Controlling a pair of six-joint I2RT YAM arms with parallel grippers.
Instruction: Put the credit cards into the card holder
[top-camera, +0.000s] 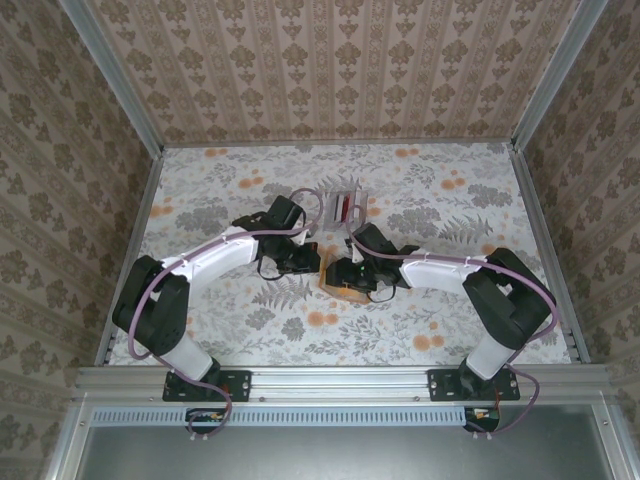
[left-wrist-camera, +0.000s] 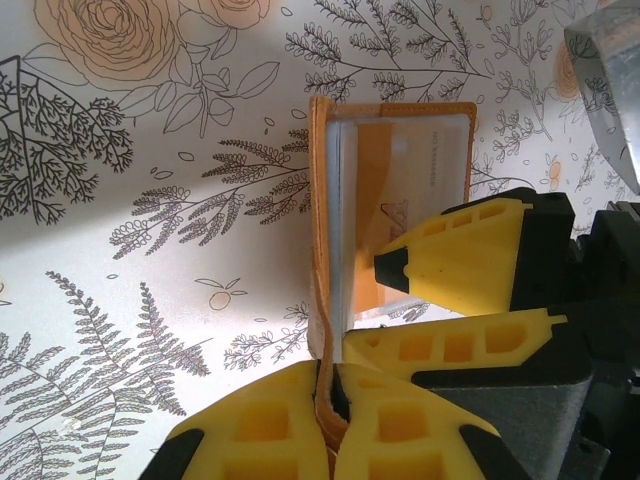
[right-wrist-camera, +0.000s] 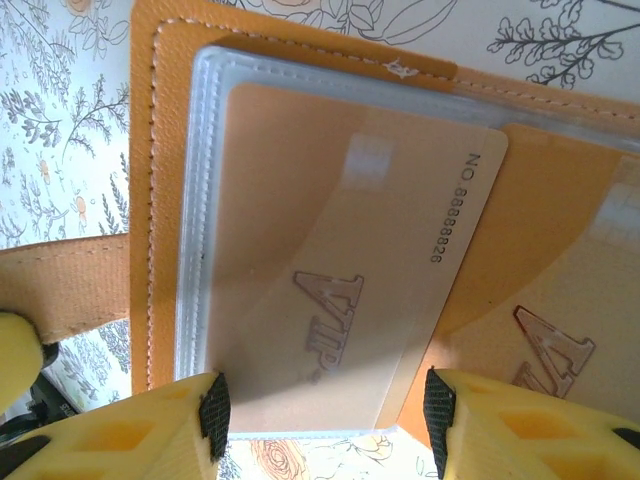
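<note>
Left fingers (left-wrist-camera: 250, 430) closed on edge of card holder (left-wrist-camera: 322, 200), holding it above table (left-wrist-camera: 150, 300) for insertion. Right fingers (right-wrist-camera: 130, 430) stood apart astride 1 credit card (right-wrist-camera: 340, 220), partly within clear sleeve (right-wrist-camera: 205, 200).

Floral table (top-camera: 450, 300): card holder (left-wrist-camera: 322, 230), clear rack (top-camera: 343, 206)

Centre frame, the card holder (top-camera: 340, 292) is held above the table (top-camera: 450, 310) with a card (right-wrist-camera: 340, 290) partway inside it; the rack (top-camera: 343, 205) stands just above it.
</note>
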